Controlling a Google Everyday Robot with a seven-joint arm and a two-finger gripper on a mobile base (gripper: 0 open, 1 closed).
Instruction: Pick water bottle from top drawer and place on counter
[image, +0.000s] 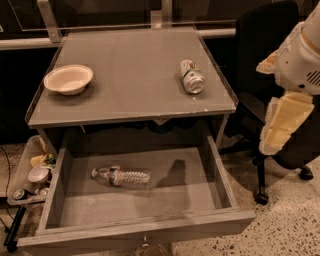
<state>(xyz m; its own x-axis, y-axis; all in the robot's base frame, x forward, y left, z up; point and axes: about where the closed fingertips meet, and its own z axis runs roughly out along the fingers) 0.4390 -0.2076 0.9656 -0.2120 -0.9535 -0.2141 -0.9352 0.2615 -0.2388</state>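
A flat grey surface (135, 75) holds a round cream bowl (68, 79) and a shiny can (192, 76) lying on its side. Below it the top drawer (150, 205) is open, and the clear ribbed water bottle (122, 176) lies flat inside. The white-and-cream arm (295, 65) hangs at the right, well apart. The gripper is in view, and its jaws stand open.

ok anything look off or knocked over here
The can lies on its side on the counter, and the water bottle lies flat in the open drawer. Nothing looks spilled. The hand hangs right of the counter, clear of both.
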